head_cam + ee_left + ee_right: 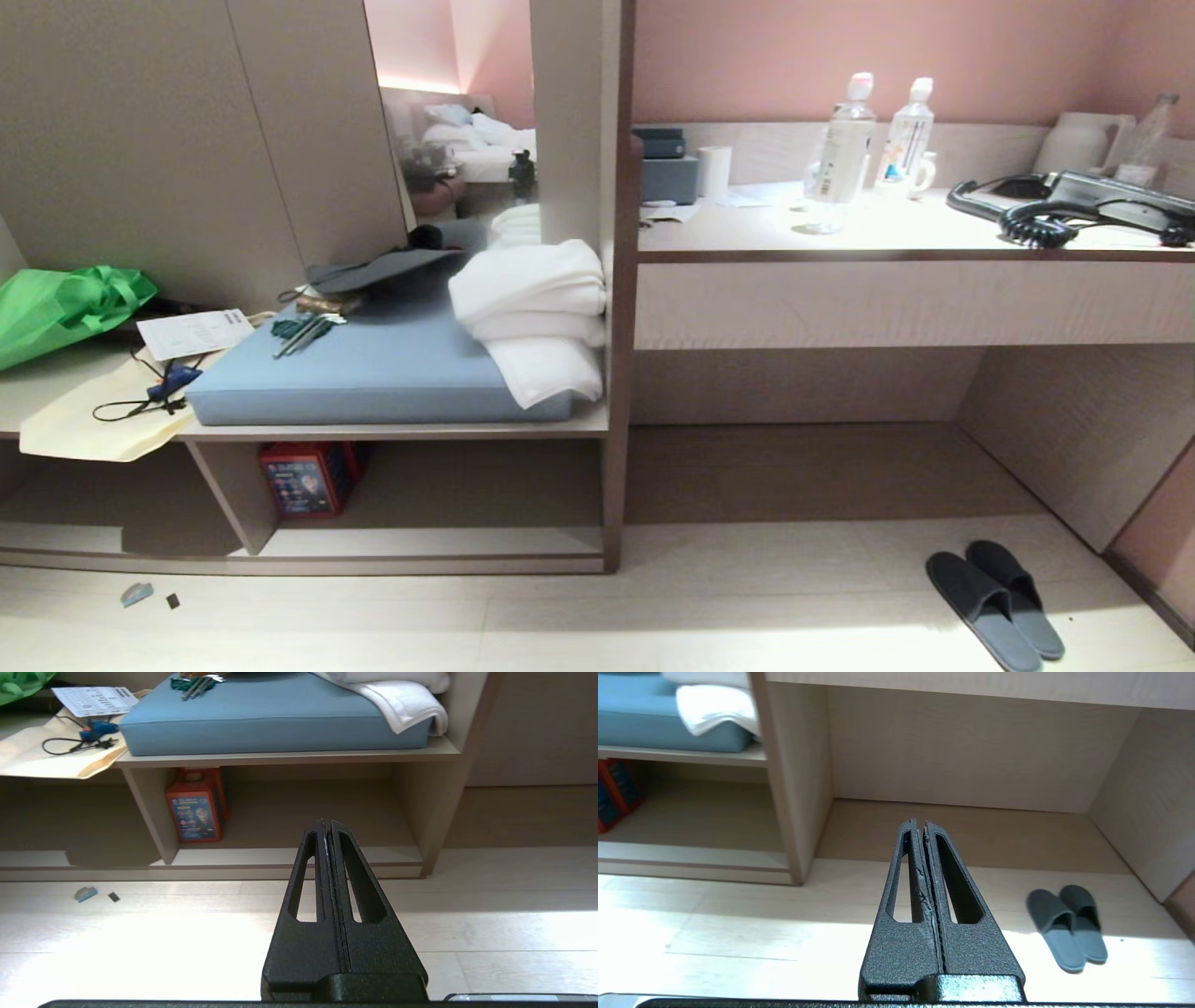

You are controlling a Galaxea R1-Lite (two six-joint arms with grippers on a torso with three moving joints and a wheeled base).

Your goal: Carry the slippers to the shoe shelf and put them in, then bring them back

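The two flat, soft, dark grey-blue slippers [995, 604] lie side by side on the pale wooden floor [523, 625], touching each other, just in front of the open space under the desk and near its right wall. The low grey-brown wooden shoe shelf [439, 546] is well apart from them, off to the left, and a small red box [308, 478] stands inside it beside the upright board. The black left gripper [326, 823] hangs in the air in front of that shelf with its two fingers pressed tight together and nothing in them. The black right gripper [920, 823] is the same, closed and empty, above the floor and near the slippers. I think picking up could go wrong: the slippers are thin and floppy, so closed fingers would only push them, or one slipper could slide out and drop on the way.
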